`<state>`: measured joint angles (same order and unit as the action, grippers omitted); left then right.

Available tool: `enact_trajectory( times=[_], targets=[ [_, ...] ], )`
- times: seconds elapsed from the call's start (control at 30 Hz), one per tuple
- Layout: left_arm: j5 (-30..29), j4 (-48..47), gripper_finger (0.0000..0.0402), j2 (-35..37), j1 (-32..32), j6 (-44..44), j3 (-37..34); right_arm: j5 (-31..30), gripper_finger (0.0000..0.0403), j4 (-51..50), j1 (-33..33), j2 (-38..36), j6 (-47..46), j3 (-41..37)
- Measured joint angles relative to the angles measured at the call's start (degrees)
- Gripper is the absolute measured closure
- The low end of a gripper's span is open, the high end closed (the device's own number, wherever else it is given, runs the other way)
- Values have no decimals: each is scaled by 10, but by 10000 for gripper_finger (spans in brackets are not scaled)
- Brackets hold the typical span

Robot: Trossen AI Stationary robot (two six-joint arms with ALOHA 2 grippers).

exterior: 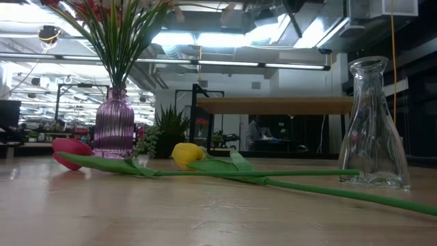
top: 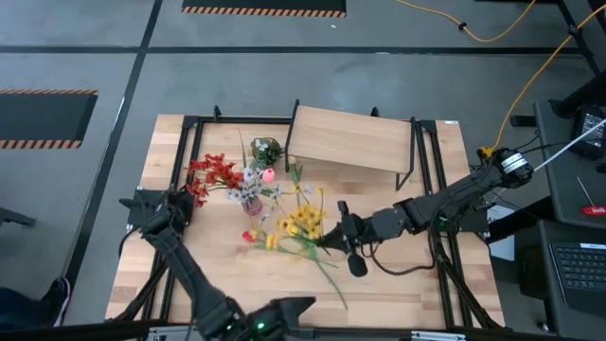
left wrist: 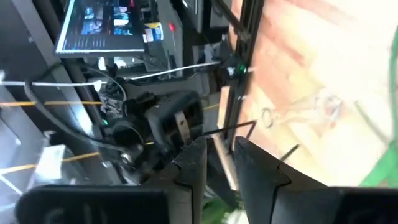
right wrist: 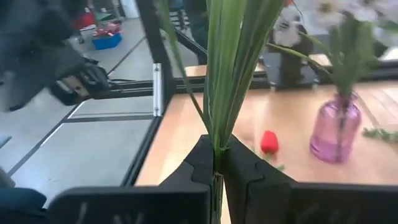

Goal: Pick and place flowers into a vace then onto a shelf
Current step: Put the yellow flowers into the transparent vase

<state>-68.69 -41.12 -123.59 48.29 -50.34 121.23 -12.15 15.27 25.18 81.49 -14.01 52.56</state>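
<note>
Right wrist view: we see the right gripper [right wrist: 217, 163] clamped on green flower stems [right wrist: 231, 68]; the purple vase [right wrist: 336, 130] stands beyond. Our left gripper [left wrist: 219, 168], fingers slightly apart, holds nothing.

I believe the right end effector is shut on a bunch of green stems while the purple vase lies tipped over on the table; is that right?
Not quite. The right end effector is indeed shut on the green stems, but the purple vase stands upright on the table, holding flowers, as the right wrist view and the low view both show.
</note>
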Motion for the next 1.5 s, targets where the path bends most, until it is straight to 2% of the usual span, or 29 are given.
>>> enact_trajectory(
  times=[0.17,0.3,0.4,0.5,0.63,0.73,0.9,1.07,1.17,1.3,1.5],
  targets=[
    [10,-11,345,0,20,99,0,-22,391,-2,1,-6,22,0],
    [13,-25,367,1,33,216,0,-36,391,-1,1,-22,39,0],
    [18,-89,391,2,41,316,0,-34,391,-2,7,-39,54,0],
    [28,-184,398,2,42,454,0,-42,391,-7,16,-58,74,0],
    [53,-267,400,2,42,614,0,-111,391,-38,45,-80,118,0],
    [55,-288,400,2,44,668,0,-176,391,-56,73,-86,146,-1],
    [80,-304,400,2,46,747,0,-217,391,-80,107,-92,160,-1],
    [96,-281,400,3,46,803,-30,-223,391,-80,126,-92,143,-14],
    [111,-217,400,3,46,805,-72,-227,391,-56,135,-91,124,-42],
    [151,-106,400,2,45,772,-129,-257,391,-16,149,-93,114,-87],
    [248,86,400,2,27,688,-204,-261,391,47,172,-94,148,-110]
  ],
)
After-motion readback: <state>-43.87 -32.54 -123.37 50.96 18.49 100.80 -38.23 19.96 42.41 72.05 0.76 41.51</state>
